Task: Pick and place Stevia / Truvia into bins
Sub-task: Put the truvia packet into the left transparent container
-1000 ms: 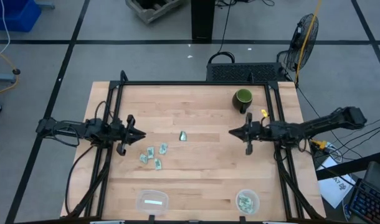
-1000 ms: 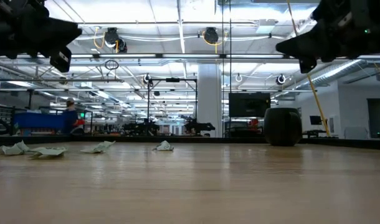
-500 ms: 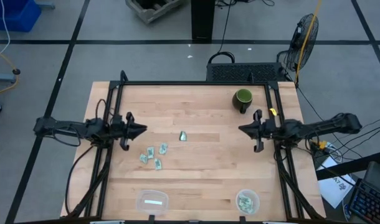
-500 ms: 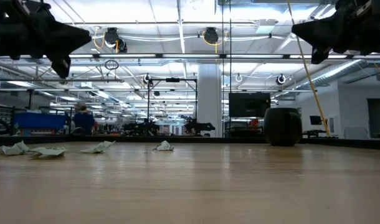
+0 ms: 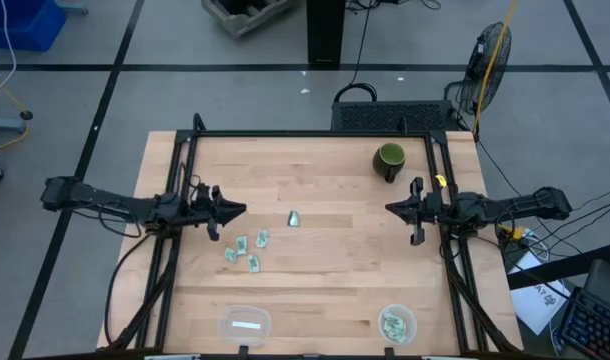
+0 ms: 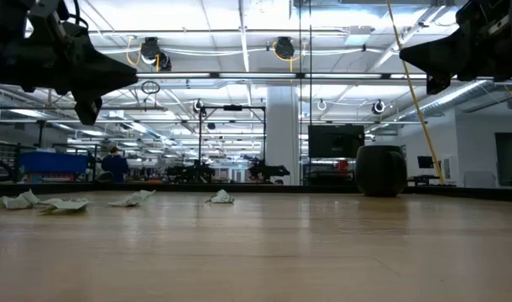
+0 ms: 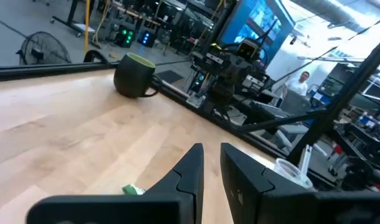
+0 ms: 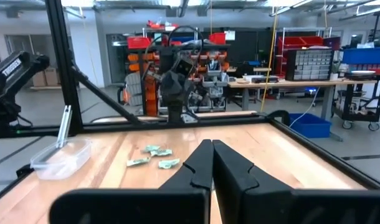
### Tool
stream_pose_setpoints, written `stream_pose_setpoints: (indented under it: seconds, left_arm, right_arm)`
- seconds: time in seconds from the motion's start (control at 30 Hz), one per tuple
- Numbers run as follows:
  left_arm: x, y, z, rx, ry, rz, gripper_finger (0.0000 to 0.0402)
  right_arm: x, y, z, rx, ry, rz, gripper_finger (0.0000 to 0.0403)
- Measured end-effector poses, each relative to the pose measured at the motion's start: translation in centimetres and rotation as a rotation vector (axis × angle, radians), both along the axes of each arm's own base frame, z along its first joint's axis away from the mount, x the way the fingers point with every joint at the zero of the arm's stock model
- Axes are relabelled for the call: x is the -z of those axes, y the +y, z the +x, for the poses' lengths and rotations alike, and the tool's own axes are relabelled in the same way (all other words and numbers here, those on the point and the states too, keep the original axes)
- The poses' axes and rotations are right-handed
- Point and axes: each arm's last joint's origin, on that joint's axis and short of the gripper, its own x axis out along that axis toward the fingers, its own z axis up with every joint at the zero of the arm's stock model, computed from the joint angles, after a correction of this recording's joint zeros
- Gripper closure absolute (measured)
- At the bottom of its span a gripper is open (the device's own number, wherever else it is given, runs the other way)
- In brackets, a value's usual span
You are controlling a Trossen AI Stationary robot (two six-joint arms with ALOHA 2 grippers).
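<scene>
Four Stevia / Truvia sachets [image 5: 247,250] loose on the bench [image 5: 325,270] left of centre, one apart near the middle. More inside the round bin [image 5: 396,323] at the near right edge; rectangular bin [image 5: 244,322] at near left. Left claw [image 5: 241,209] raised above the bench beside the sachets, fingers slightly parted, empty. Right claw [image 5: 389,208] raised near the dark green mug [image 5: 389,158], fully closed, empty.

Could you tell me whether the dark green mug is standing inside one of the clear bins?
No, the mug stands on bare wood at the table's far right, while both bins sit along the near edge.
</scene>
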Motion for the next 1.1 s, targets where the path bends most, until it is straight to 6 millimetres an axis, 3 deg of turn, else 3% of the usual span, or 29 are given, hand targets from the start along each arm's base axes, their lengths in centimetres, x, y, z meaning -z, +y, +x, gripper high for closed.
stream_pose_setpoints:
  seconds: [0.37,0.47,0.63,0.73,0.93,1.1]
  left_arm:
    - [-1.6,-0.3,4.4,-0.006,0.179,0.072,0.0344]
    - [-2.1,0.4,6.2,-0.034,0.216,0.064,0.0344]
    - [-2.6,2.2,9.5,0.06,0.271,0.037,0.0344]
    - [-2.3,3.5,11.3,0.107,0.341,0.004,0.0344]
    - [-0.2,6.0,13.7,0.027,0.571,-0.085,0.0341]
    - [0.7,6.1,16.0,0.052,0.671,-0.086,0.0298]
  right_arm:
    - [0.3,-0.1,-0.6,0.015,0.023,0.015,0.0403]
    - [0.3,-0.1,-0.6,0.016,0.018,0.016,0.0403]
    - [0.3,-0.1,-0.6,0.014,0.018,0.016,0.0402]
    - [0.3,-0.1,-0.6,0.013,0.018,0.018,0.0399]
    - [0.3,-0.1,-0.6,0.013,0.018,0.018,0.0401]
    - [0.3,-0.1,-0.6,0.013,0.018,0.018,0.0399]
